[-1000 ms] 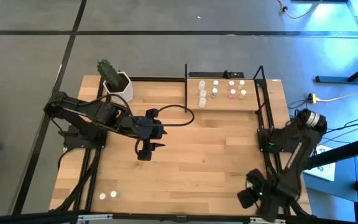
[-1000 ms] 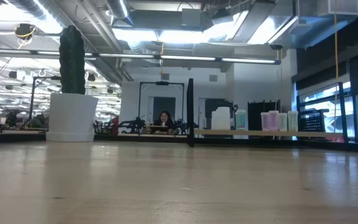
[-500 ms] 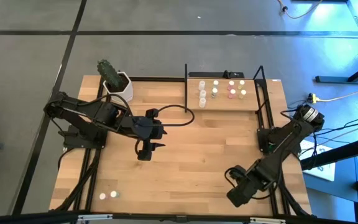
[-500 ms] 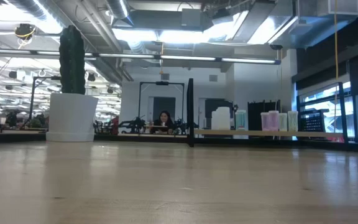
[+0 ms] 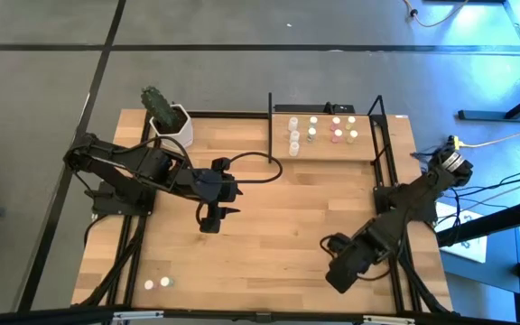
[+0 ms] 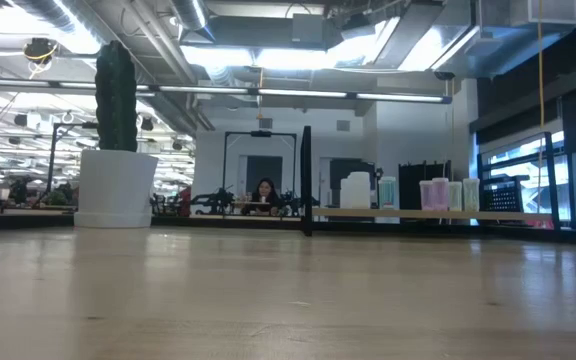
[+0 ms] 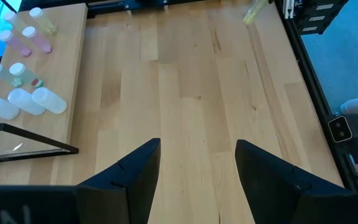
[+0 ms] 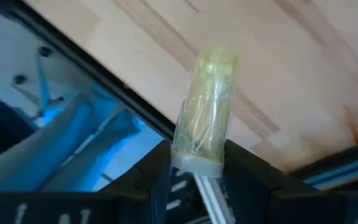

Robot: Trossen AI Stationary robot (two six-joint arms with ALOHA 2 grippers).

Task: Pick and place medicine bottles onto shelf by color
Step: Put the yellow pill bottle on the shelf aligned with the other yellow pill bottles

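Looking down from above, we see the left claw (image 5: 209, 219) hanging over the middle of the tabletop (image 5: 278, 235), while the right claw (image 5: 337, 273) sits near the front right corner; most bottles (image 5: 314, 129) already stand on the shelf (image 5: 332, 149), and two more (image 5: 157, 283) lie at the front left. From table height, shelf, bottles and the potted cactus show. Through the left wrist, our fingers (image 7: 135, 174) stand apart, empty. Through the right wrist, our claw is clamped on a yellowish bottle (image 8: 205, 106). We judge the carry is under way; next comes swinging it toward the shelf's yellow-capped ones.
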